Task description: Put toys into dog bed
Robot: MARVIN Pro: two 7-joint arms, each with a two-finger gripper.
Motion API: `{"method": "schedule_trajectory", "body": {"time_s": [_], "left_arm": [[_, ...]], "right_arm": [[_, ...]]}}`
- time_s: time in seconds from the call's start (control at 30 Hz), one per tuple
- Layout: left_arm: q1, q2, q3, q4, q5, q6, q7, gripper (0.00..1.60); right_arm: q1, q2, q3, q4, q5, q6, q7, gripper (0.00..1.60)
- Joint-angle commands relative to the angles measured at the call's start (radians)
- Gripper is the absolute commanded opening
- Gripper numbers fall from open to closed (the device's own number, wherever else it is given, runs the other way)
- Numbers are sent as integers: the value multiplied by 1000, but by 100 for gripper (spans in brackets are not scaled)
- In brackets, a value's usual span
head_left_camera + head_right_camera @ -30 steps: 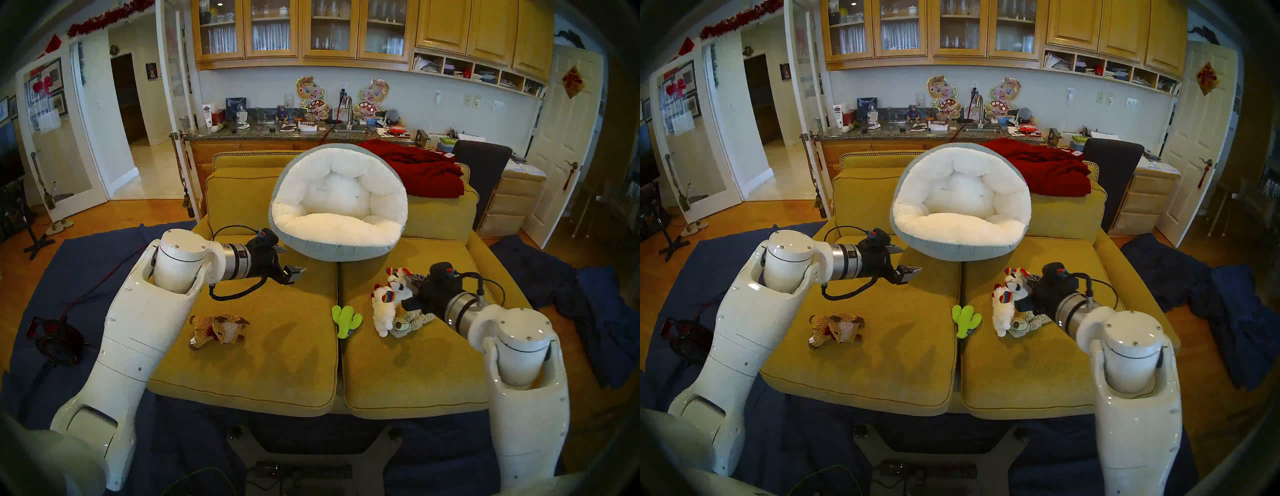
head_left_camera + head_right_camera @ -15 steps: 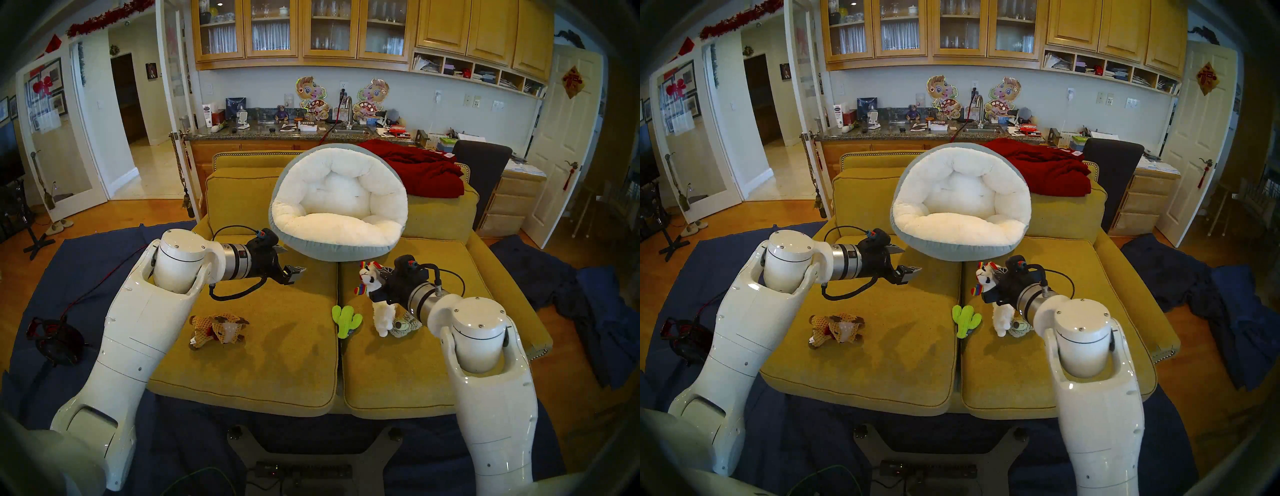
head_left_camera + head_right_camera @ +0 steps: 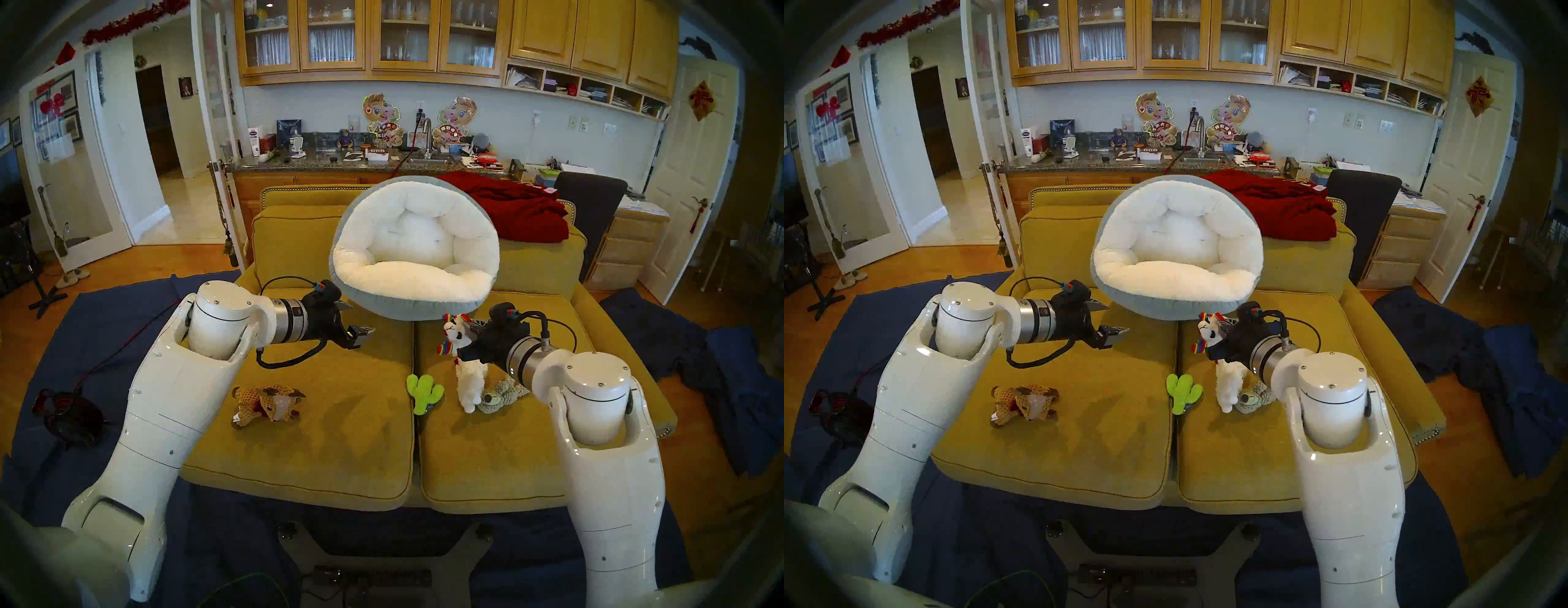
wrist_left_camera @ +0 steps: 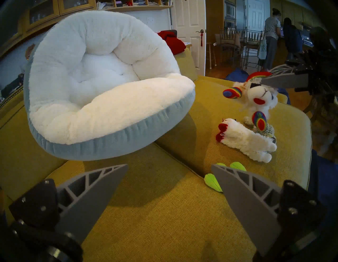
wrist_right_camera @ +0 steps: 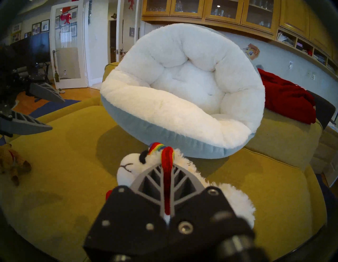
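My right gripper (image 3: 471, 327) is shut on the small white-and-rainbow toy (image 3: 455, 336), pinching its red ear (image 5: 167, 164), and holds it above the right seat cushion just in front of the dog bed (image 3: 407, 278). The bed, fluffy white inside and pale grey-blue outside, leans tilted against the sofa back. On the cushions lie a brown knitted reindeer (image 3: 267, 403), a lime-green cactus (image 3: 422, 390), a fluffy white animal (image 3: 469, 382) and a shaggy grey-beige one (image 3: 502, 391). My left gripper (image 3: 356, 319) hovers open and empty left of the bed's lower rim (image 4: 128, 135).
A red blanket (image 3: 513, 204) is draped over the sofa back to the right of the bed. The mustard seat cushions (image 3: 322, 450) meet at a centre seam. Dark blue cloth (image 3: 729, 373) covers the floor around the sofa. A cluttered counter stands behind.
My right gripper has carried the white-and-rainbow toy toward the bed's front rim. The left arm has stayed still.
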State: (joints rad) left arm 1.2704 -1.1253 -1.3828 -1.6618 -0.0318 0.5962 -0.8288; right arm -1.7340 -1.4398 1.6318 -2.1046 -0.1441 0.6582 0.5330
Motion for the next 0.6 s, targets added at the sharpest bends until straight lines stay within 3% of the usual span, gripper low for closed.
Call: {"method": "schedule_trajectory", "body": {"time_s": [0.0, 0.57], "left_arm": [[-38, -2, -8, -15, -10, -8, -13, 160], [-41, -9, 9, -19, -85, -56, -189, 160]], "right_arm": [[-69, 16, 28, -96, 33, 2, 47, 0], [-123, 11, 70, -131, 61, -13, 82, 0]]}}
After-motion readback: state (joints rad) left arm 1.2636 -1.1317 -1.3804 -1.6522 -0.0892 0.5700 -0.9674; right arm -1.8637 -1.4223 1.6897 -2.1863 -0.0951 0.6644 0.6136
